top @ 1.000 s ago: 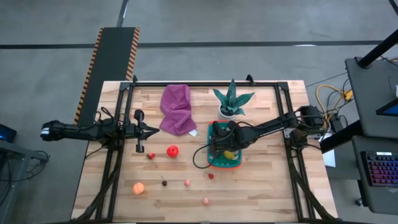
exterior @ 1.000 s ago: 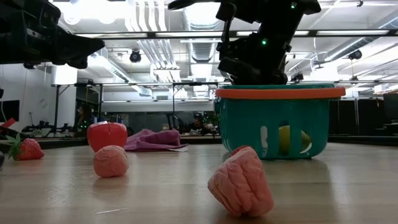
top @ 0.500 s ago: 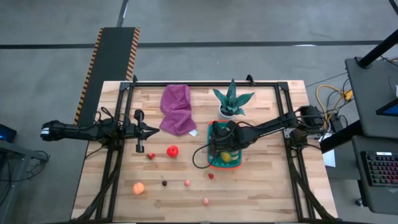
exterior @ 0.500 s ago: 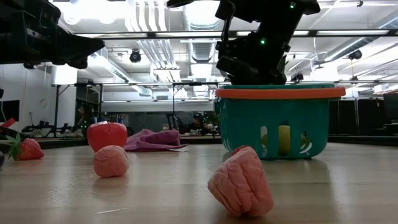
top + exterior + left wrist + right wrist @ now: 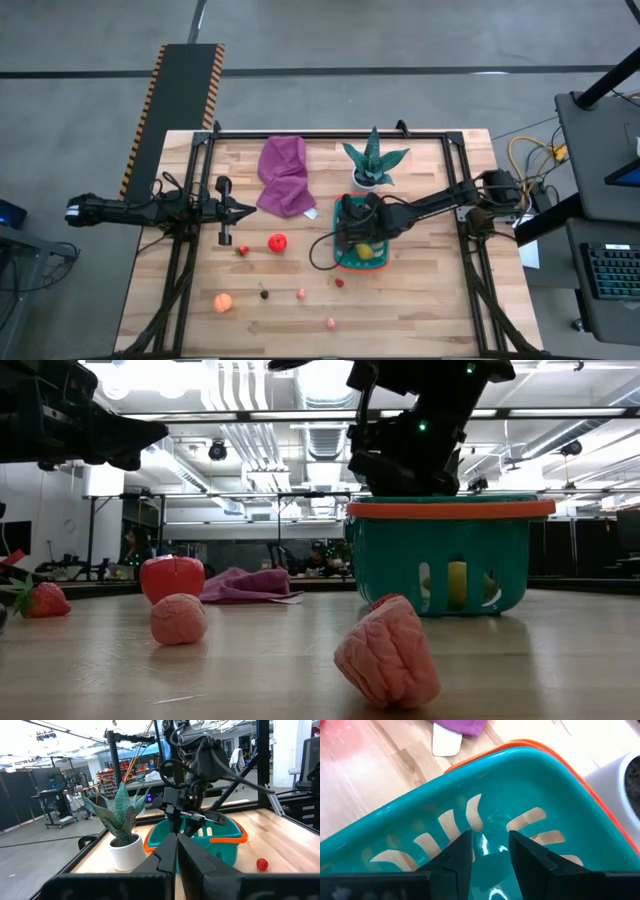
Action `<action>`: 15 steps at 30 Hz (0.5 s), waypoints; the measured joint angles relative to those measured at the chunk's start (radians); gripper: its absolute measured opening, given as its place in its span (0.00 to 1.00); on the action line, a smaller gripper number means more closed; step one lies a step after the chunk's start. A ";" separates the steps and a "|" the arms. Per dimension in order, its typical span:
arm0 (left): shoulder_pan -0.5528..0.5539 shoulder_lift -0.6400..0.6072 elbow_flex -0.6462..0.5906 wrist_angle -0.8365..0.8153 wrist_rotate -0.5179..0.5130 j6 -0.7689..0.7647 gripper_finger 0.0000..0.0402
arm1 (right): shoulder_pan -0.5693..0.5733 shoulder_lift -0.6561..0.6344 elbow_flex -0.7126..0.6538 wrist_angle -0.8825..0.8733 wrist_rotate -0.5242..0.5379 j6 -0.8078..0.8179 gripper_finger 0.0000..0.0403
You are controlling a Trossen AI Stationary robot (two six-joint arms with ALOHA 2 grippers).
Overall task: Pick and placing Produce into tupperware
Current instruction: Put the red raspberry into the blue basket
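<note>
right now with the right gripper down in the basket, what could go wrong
The right gripper sits inside the teal basket, jaws apart and empty, close to its slotted wall; lifting out could snag the orange rim and drag the basket. The lemon inside could roll. The potted plant stands just beyond and could be knocked.
</note>
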 joint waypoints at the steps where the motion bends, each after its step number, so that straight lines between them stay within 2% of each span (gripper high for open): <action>1: 0.000 0.000 0.000 0.000 0.000 0.000 0.00 | 0.000 -0.007 0.000 0.002 0.000 -0.011 0.29; 8: 0.000 0.000 0.000 0.000 0.000 0.000 0.00 | 0.023 -0.086 0.016 0.034 0.005 -0.111 0.32; 12: 0.000 0.000 0.000 0.001 0.000 0.000 0.00 | 0.051 -0.133 0.038 0.086 -0.018 -0.180 0.41; 15: 0.000 -0.001 0.000 0.001 0.000 0.000 0.00 | 0.077 -0.153 0.072 0.105 -0.072 -0.227 0.50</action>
